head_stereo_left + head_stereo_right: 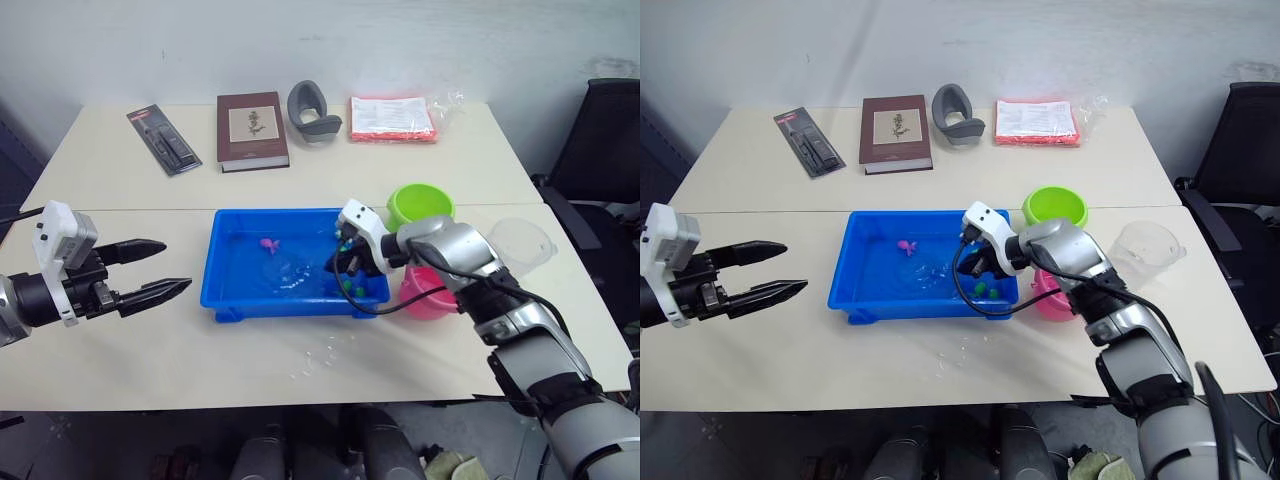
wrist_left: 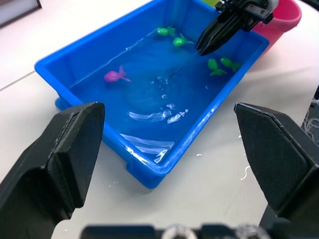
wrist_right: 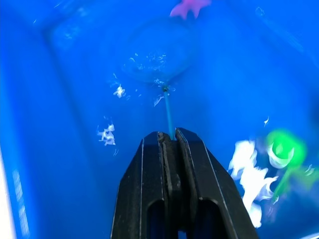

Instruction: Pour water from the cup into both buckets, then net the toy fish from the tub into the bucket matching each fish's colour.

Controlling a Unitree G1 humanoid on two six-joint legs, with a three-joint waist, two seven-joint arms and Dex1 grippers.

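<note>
Left black two-fingered gripper (image 1: 165,268) hovers at the head view's left edge, fingers spread wide, well apart from the shallow bright-blue plastic tub (image 1: 225,285) at centre. Right gripper (image 1: 345,268) dips into the tub's right end, beside the lime-green bucket (image 1: 420,203) and hot-pink bucket (image 1: 428,297).

Right wrist view: fingers pinch the thin net (image 3: 158,56) handle; the submerged hoop lies ahead, a pink-magenta fish (image 3: 189,7) beyond.

Blue tub (image 1: 232,296), lime (image 1: 420,201) and pink buckets (image 1: 428,297), green fish (image 2: 216,66).
</note>
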